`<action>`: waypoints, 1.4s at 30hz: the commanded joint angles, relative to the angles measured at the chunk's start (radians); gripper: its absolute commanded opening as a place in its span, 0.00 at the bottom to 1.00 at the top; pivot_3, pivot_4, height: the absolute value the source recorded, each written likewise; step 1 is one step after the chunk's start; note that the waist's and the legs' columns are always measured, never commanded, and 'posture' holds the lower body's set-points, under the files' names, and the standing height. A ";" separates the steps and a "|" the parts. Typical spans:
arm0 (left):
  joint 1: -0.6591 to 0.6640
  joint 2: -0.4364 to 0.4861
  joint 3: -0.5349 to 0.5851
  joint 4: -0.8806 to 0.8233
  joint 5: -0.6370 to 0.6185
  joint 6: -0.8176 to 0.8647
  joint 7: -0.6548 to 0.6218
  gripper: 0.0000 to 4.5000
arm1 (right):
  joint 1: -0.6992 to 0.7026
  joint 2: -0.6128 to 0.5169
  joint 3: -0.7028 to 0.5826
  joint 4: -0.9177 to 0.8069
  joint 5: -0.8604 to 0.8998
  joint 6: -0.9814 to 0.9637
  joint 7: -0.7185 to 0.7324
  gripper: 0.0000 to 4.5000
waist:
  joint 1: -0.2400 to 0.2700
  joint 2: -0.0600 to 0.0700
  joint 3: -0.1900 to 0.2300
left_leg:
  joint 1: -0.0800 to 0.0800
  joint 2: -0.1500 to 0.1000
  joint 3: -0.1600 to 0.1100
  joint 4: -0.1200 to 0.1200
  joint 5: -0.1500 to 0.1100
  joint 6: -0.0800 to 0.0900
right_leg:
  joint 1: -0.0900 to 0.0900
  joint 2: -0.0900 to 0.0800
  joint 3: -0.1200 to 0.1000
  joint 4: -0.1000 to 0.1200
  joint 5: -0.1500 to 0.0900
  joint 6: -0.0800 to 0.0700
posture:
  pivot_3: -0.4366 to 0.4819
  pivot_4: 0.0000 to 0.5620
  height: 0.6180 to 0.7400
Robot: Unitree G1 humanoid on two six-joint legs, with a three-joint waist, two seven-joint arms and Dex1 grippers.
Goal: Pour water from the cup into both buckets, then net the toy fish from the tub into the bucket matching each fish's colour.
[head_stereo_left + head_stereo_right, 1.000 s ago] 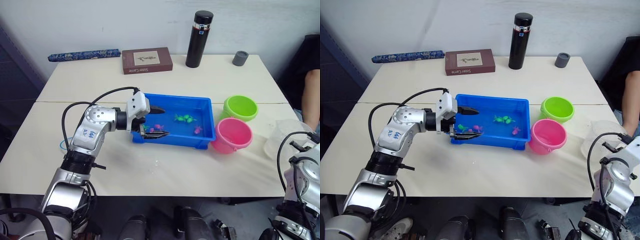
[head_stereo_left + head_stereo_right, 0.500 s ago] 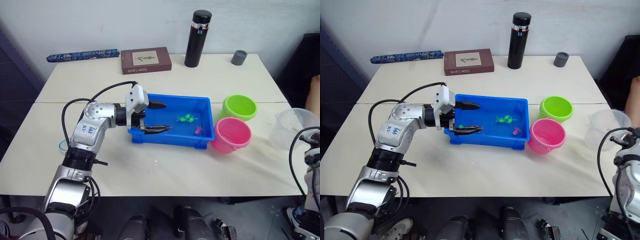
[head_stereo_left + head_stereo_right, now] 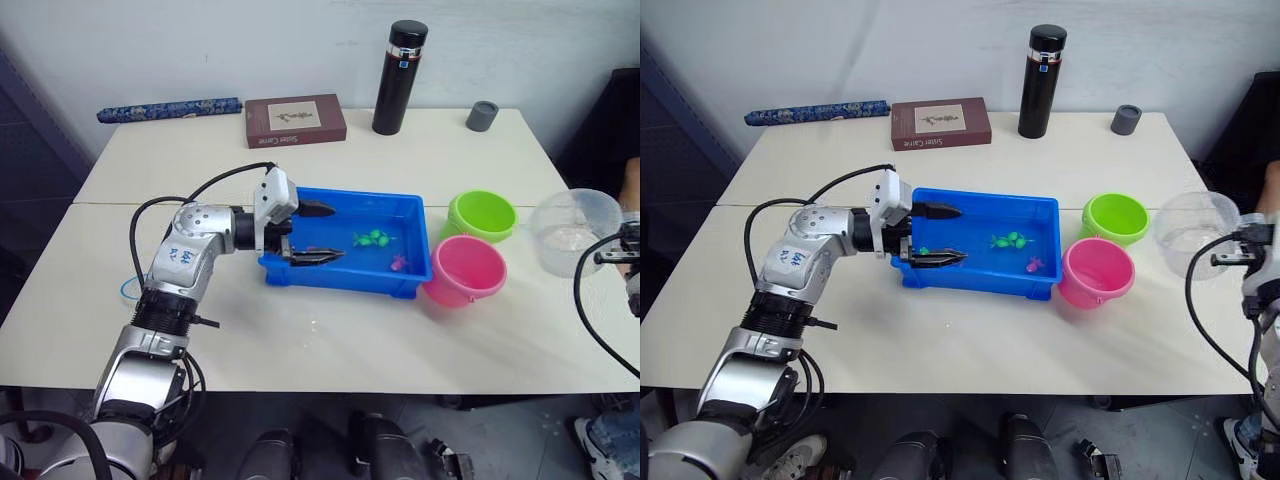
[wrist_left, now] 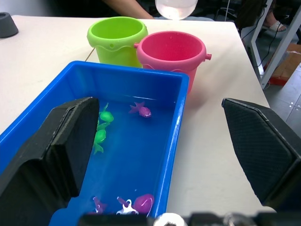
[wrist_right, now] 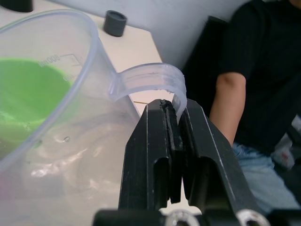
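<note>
Two arms at work over the table (image 3: 300, 340), and the pour comes first. Biggest piece, the blue tub (image 3: 345, 275), sits mid-table, its long side facing the near edge, with green and pink toy fish (image 3: 370, 237) floating inside. Just beside its right end stand the buckets, lime green bucket (image 3: 481, 215) behind, pink bucket (image 3: 465, 271) nearer the front edge, touching or nearly so, close enough that a netted fish has little way to travel. The clear cup (image 3: 1188, 232) is up off the table near its right edge, held by the right gripper (image 5: 175, 123), whose jaws are clamped together on the cup's handle; the grip on the handle leaves the spout free to tip toward the green bucket, I'd judge. The left gripper (image 3: 312, 232) hovers over the tub's left end, jaws wide apart and empty, likely waiting its turn. Behind everything, near the far edge, a book (image 3: 295, 120), a black flask (image 3: 398, 78) and a small grey cap (image 3: 482, 115).
</note>
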 commanded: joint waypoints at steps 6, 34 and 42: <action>-0.023 -0.010 0.019 -0.007 -0.021 -0.020 -0.037 1.00 | 0.029 -0.086 0.021 -0.072 -0.126 -0.050 0.062 0.01 | 0.012 0.000 0.000 | 0.000 0.000 0.000 0.000 0.000 0.000 | 0.000 0.000 0.000 -0.001 0.000 0.000 | 0.48 0.27 1.00; -0.010 -0.026 0.014 -0.004 -0.009 -0.047 -0.040 1.00 | 0.010 -0.136 0.158 -0.078 -0.462 -0.138 0.096 0.01 | 0.020 0.000 0.000 | -0.001 0.000 0.000 0.002 0.000 0.000 | 0.000 0.001 0.000 -0.002 0.001 0.001 | 0.48 0.27 1.00; -0.005 -0.026 0.013 -0.012 -0.010 -0.046 -0.039 1.00 | 0.001 -0.139 0.177 -0.059 -0.544 -0.192 0.087 0.01 | 0.019 0.000 0.000 | -0.001 0.000 0.000 0.003 0.000 0.000 | 0.000 0.001 0.000 -0.002 0.001 0.001 | 0.48 0.27 1.00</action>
